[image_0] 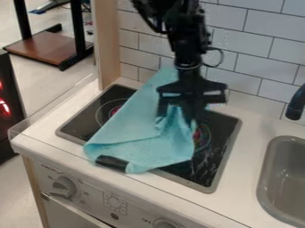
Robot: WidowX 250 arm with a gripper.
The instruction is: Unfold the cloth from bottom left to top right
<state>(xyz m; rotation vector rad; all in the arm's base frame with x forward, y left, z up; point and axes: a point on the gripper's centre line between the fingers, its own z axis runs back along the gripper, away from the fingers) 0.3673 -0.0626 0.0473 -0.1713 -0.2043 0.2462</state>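
Well, the pincer (pixel 181 121) meets the bunched blue cloth (pixel 140 133) above the stove (pixel 204 171), clenched or released I cannot tell.

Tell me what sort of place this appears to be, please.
It looks like a kitchen corner, probably a toy or mock one: there is a black cooktop set into a pale counter, with a grey sink to its right and a tiled wall behind.

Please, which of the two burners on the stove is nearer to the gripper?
The burner on the side toward the sink. The gripper hangs close beside it, while the other burner lies farther off, across the cloth.
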